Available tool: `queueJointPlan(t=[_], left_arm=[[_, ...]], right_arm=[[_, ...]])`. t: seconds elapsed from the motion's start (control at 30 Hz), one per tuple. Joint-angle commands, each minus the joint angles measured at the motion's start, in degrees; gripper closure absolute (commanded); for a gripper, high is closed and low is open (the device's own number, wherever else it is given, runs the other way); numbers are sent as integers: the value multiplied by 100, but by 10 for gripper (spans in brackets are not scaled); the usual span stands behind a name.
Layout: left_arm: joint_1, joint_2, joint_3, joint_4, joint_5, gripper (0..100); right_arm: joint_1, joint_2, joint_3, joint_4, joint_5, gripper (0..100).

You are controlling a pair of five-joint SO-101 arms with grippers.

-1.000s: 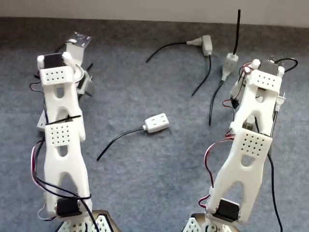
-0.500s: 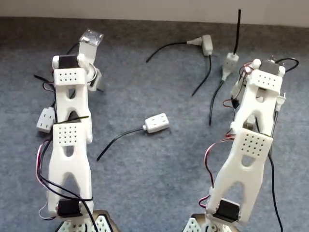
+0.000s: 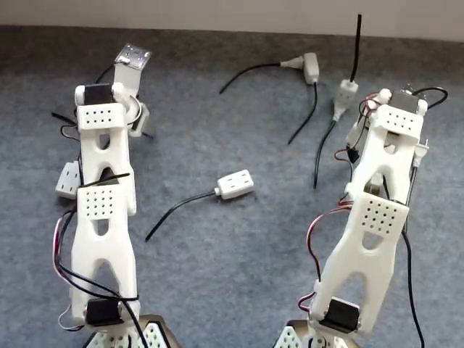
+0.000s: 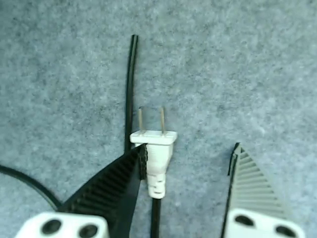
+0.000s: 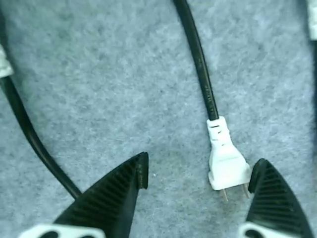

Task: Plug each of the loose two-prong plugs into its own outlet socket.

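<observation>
In the left wrist view a white two-prong plug (image 4: 152,151) lies flat on the grey carpet, prongs pointing away from me. My left gripper (image 4: 188,148) is open around it, with one black finger (image 4: 124,173) touching the plug's side. In the right wrist view a second white plug (image 5: 227,166) on a black cord lies between the fingers of my open right gripper (image 5: 200,163), close to one finger (image 5: 270,191). A loose white outlet socket (image 3: 235,183) sits mid-table, and another socket (image 3: 68,179) lies beside the left arm.
At the back, a white socket (image 3: 310,67) has a plug and cord joined to it. A second white connector (image 3: 346,93) with black cords lies near the right arm. Black cords trail over the carpet (image 3: 217,275).
The left arm swung to the right and farther back, uncovering the socket at the left edge, then settled. The right arm has not moved.
</observation>
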Motion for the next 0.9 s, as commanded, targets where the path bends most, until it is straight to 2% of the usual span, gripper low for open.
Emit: queueJointPlan(t=[0.0,0.27,0.47,0.53,0.73,0.87], left_arm=[[-321,198,22,-237,0,737],[-382,365,22,-290,0,749],[-189,365,66,-281,0,957],[-180,374,66,-281,0,994],[-163,374,66,-273,0,995],[66,321,13,185,0,995]], right_arm=[[-66,-110,-84,-22,-18,676],[-66,-110,-84,-31,-18,676],[-57,-110,-84,-31,-18,676],[-57,-110,-84,-31,-18,676],[-57,-101,-84,-40,-18,676],[-57,-92,-84,-40,-18,676]])
